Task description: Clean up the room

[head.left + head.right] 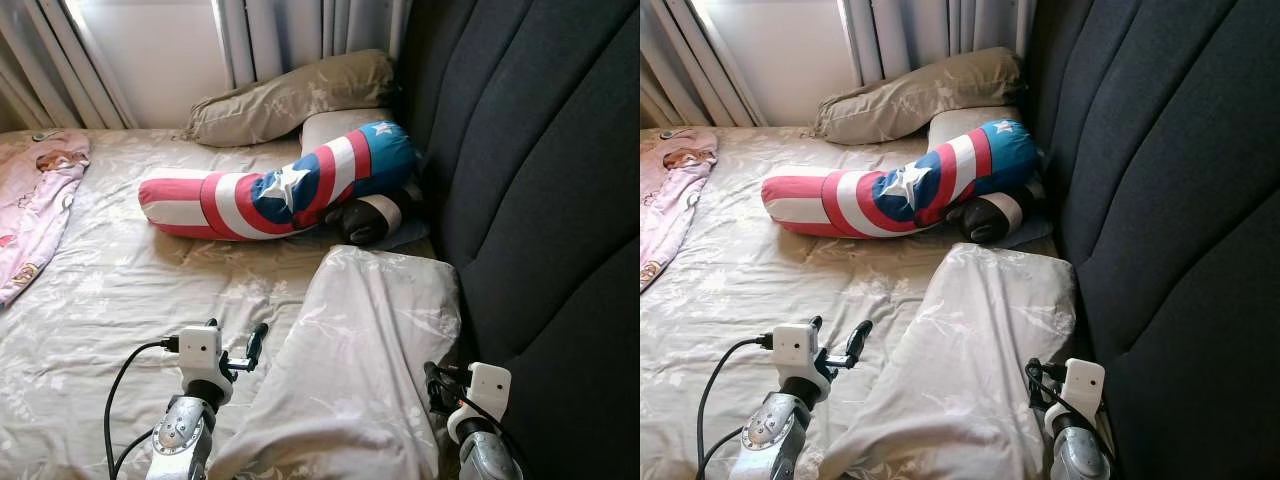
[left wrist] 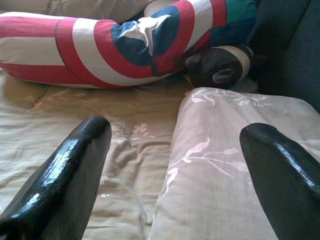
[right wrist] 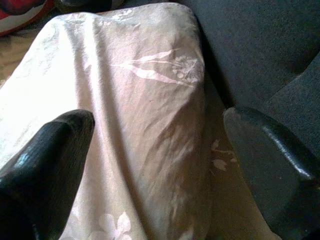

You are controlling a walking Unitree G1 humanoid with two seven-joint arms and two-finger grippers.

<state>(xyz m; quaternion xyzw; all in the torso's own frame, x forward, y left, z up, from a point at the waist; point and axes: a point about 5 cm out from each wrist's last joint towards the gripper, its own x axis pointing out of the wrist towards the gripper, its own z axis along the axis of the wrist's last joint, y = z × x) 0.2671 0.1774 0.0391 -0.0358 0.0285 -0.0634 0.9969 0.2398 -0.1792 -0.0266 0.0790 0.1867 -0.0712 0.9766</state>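
From the head cameras, the near pillow lies on the bed with its long side a small gap away from the dark headboard. The left gripper hovers just beside its left edge and the right gripper sits at its right edge, squeezed between pillow and headboard. Beyond lie a striped star bolster, a dark plush toy, a far pillow and a pink blanket.

In the left wrist view, the left fingers stand wide apart, empty, straddling the pillow's edge and bare sheet. If they shut here I think they could pinch sheet along with pillowcase and drag the bedding.

In the right wrist view, the right fingers are also spread and empty, one over the pillow, the other close to the headboard. That finger could scrape the upholstery, or grab only loose fabric so the pillow sags and slips when lifted.
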